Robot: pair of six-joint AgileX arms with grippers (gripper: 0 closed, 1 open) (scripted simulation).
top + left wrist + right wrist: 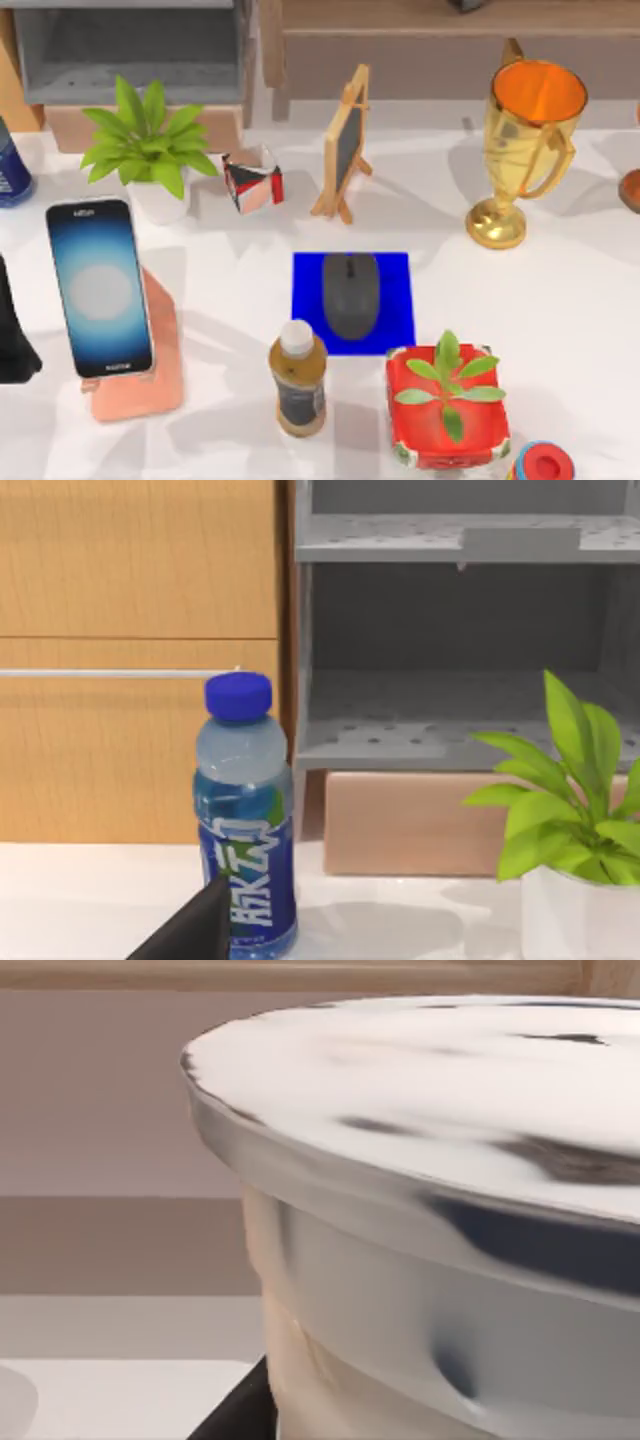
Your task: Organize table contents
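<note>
Two items placed | mouse (pixel 351 294) on mat (pixel 395 272) | phone (pixel 99 287) on stand (pixel 150 385) | gripper states unclear

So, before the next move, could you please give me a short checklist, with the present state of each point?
1. Mouse lies fully on the blue mat: ok.
2. Smartphone leans on the pink stand, screen lit: ok.
3. Brown bottle stands upright, just at the mat's near-left corner, close to the mouse: not ok if reaching from that side.
4. Red planter overlaps the mat's near-right corner: not ok, crowded.
5. Left gripper's state, dark part at the top view's left edge: cannot tell.
6. Right gripper's state: cannot tell.
</note>
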